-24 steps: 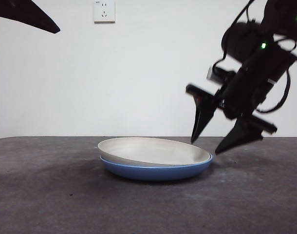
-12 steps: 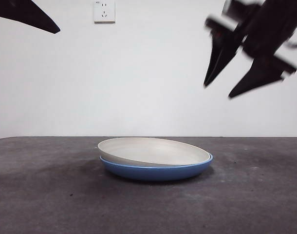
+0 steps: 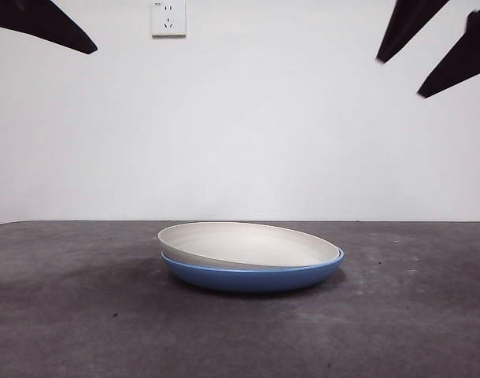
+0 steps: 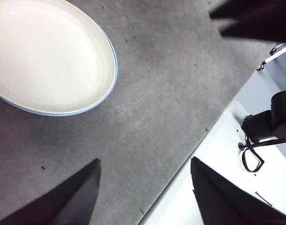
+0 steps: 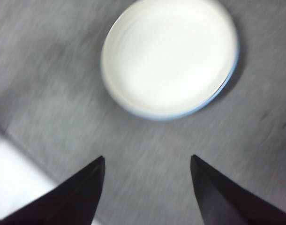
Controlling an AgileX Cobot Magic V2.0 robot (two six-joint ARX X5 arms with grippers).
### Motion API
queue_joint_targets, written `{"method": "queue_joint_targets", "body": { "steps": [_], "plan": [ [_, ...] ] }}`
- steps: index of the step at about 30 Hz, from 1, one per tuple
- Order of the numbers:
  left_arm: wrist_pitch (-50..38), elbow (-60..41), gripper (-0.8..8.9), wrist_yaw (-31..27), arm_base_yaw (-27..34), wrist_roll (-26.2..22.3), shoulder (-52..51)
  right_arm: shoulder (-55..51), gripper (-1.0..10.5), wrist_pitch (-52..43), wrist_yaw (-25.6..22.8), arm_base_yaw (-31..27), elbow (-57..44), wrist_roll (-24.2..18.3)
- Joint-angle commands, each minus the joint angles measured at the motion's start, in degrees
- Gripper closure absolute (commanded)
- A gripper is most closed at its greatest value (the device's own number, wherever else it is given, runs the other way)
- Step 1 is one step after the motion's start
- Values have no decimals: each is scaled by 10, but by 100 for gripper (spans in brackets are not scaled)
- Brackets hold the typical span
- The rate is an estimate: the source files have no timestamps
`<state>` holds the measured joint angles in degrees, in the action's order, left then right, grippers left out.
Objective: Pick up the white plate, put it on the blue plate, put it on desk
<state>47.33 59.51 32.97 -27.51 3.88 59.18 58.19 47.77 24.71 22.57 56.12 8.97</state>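
White plate (image 3: pixel 244 246) lay nested in the blue plate (image 3: pixel 252 277), tilted a little so one side of its rim rode higher and the other sat down near the blue rim. Both rested on the dark counter (image 3: pixel 75 315), mid-surface.

Right gripper (image 3: pixel 435 49) hung high above, fingers (image 5: pixel 82 192) spread wide and empty; the stacked plates lay well beyond the fingertips, roughly in line with the gap between them. That wrist picture was blurred.

Left gripper (image 4: pixel 145 185) also high, fingers (image 4: pixel 75 197) apart, holding nothing. Plates sat far out past one fingertip, off to that side. A wall socket (image 3: pixel 168 17) showed on the white wall behind.
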Motion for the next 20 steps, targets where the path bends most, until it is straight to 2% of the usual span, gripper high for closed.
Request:
{"method": "queue_joint_targets", "body": {
  "steps": [1,5,17,20],
  "plan": [
    [-6,4,502,3,-3,-9,2,-14,657,49,13,14,10,-39],
    [-6,4,502,3,-3,-9,2,-30,657,80,12,29,10,-54],
    [-6,4,502,3,-3,-9,2,-32,658,75,12,32,10,-56],
    [-6,4,529,3,-3,-9,2,-32,669,76,12,32,10,-58]
  ]
}}
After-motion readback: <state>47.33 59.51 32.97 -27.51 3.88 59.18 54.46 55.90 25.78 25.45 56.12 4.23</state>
